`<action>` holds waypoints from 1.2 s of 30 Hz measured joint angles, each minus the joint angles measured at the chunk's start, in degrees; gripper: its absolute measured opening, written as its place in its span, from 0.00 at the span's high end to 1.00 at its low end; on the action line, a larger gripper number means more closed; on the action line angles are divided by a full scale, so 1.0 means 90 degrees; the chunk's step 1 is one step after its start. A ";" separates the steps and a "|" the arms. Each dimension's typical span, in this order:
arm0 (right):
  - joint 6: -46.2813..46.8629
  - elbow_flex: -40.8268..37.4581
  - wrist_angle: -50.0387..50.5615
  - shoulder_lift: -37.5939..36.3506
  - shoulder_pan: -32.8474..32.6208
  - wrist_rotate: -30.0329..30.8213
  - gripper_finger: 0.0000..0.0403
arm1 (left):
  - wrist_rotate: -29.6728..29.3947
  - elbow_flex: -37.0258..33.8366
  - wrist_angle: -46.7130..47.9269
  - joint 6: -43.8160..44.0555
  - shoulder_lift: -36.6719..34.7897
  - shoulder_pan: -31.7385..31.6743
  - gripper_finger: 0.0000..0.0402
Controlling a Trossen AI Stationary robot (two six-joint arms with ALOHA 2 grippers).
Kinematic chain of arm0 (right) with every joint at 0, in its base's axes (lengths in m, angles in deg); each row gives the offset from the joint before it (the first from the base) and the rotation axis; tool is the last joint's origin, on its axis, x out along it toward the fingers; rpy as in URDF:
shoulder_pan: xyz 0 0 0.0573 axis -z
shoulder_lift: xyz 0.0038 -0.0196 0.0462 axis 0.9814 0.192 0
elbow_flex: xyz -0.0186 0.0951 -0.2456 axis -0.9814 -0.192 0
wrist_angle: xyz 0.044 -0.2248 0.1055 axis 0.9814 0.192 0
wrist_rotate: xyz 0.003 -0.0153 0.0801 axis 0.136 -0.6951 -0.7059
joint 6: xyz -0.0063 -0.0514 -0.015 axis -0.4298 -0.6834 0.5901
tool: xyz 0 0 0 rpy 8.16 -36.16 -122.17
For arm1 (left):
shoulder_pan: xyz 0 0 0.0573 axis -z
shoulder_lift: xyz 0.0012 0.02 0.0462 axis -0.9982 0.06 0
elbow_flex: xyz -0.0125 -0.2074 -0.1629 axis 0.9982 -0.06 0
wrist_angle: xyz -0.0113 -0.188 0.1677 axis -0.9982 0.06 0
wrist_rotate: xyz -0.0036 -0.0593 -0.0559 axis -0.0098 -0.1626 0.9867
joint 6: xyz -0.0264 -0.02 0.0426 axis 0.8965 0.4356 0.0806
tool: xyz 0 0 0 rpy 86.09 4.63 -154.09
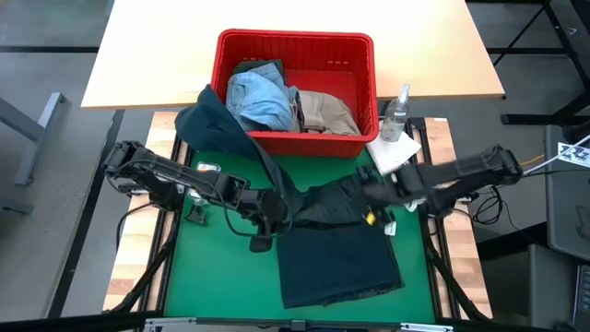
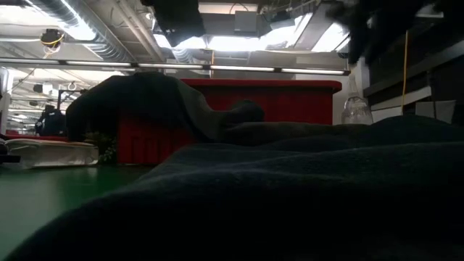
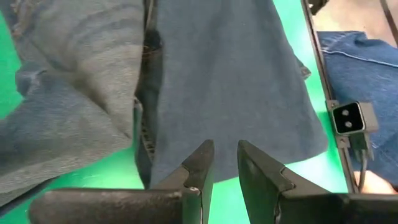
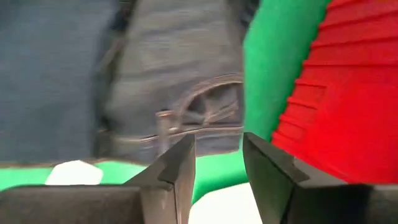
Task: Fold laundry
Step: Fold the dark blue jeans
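Dark navy jeans (image 1: 336, 254) lie spread on the green mat (image 1: 221, 277). One leg (image 1: 207, 115) trails up against the red basket's left wall. My left gripper (image 1: 263, 238) hovers over the jeans' left edge, fingers open with nothing between them (image 3: 225, 152). My right gripper (image 1: 369, 205) hangs above the jeans' waistband end near the basket, also open and empty (image 4: 217, 149); a pocket seam (image 4: 205, 106) shows below it. In the low view the jeans (image 2: 290, 188) fill the foreground.
The red basket (image 1: 359, 55) at the mat's far edge holds light blue denim (image 1: 258, 97) and a beige piece (image 1: 327, 111). A clear bottle (image 1: 396, 115) and a white cloth (image 1: 395, 150) sit right of it. A pale wooden table (image 1: 166, 55) lies beyond.
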 joint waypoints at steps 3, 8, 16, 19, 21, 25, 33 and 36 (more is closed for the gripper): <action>-0.0762 -0.0397 -0.0754 0.0009 0.0861 -0.0553 0.66 | -0.0002 0.0000 0.0006 0.0002 0.0000 -0.0094 0.83; -0.1020 -0.1281 -0.1748 0.0008 0.1780 -0.0838 0.66 | 0.0000 0.0000 0.0008 -0.0013 0.0000 -0.0161 0.83; -0.0731 -0.2720 -0.3081 0.0010 0.2195 -0.0831 0.66 | -0.0044 0.0000 0.0010 -0.0563 0.0000 -0.0175 0.83; -0.0649 -0.3261 -0.3960 0.0010 0.2188 -0.0721 0.66 | -0.0230 0.0000 0.0010 -0.0654 0.0000 -0.0175 0.83; -0.0627 -0.3573 -0.4478 0.0010 0.2188 -0.0623 0.66 | -0.0349 0.0000 0.0010 -0.0656 0.0000 -0.0175 0.83; -0.0283 -0.4073 -0.4975 0.0010 0.2190 -0.0235 0.66 | -0.0511 0.0000 0.0015 -0.0659 0.0000 -0.0175 0.83; 0.1063 -0.4781 -0.4651 -0.0032 0.2185 0.0109 0.66 | -0.0517 0.0000 0.0017 -0.0658 0.0002 -0.0175 0.83; 0.1738 -0.4901 -0.4192 -0.0036 0.2183 0.0209 0.66 | -0.0517 0.0000 0.0017 -0.0658 0.0002 -0.0175 0.83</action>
